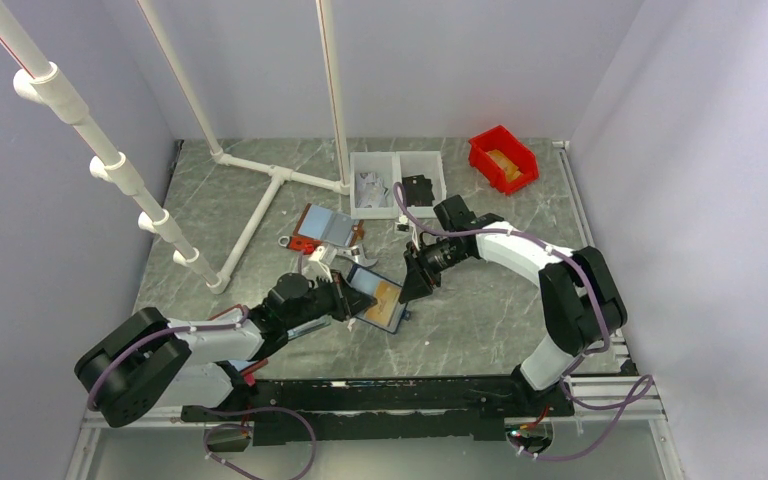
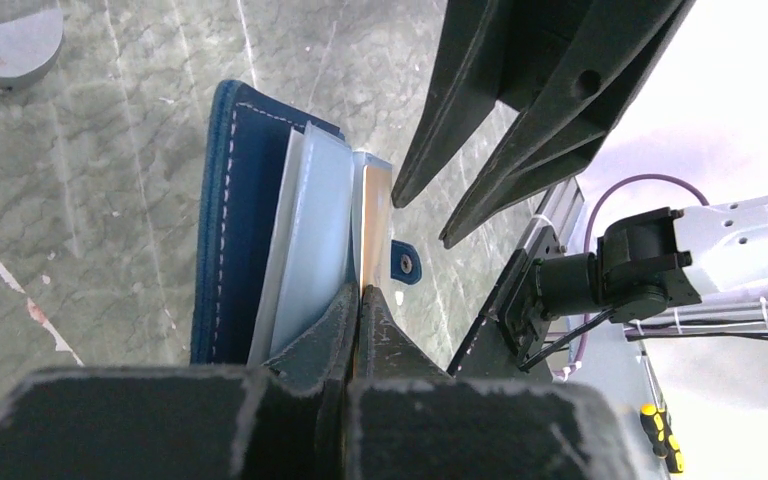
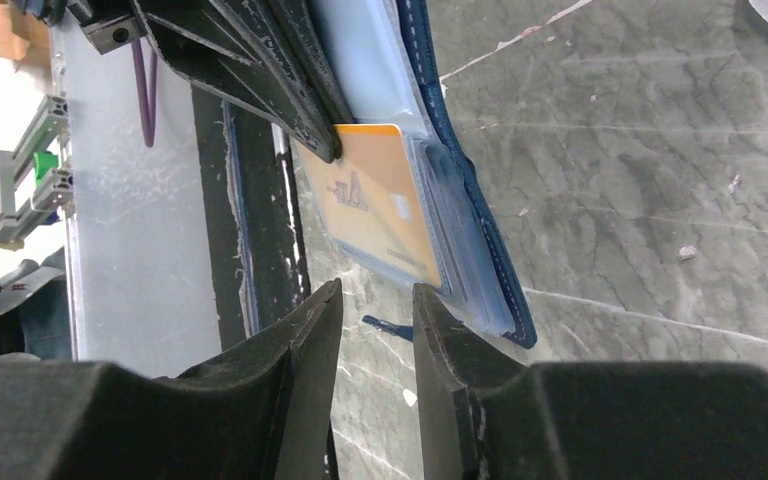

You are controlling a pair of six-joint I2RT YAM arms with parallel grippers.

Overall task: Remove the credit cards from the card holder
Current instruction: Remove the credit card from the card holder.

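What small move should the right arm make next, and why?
Probably ease the right gripper forward so its open fingers straddle the edge of the orange card, then close. The card is still in a clear pocket of the card holder, which the left gripper pinches; nothing lies between the right fingers.

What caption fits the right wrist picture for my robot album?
Open right gripper faces a tan-orange rectangular card in the navy blue bifold card holder the left gripper pinches.

Both arms are stretched inward, the left gripper (image 2: 360, 293) being clamped shut and the right gripper (image 3: 377, 292) narrowly parted.
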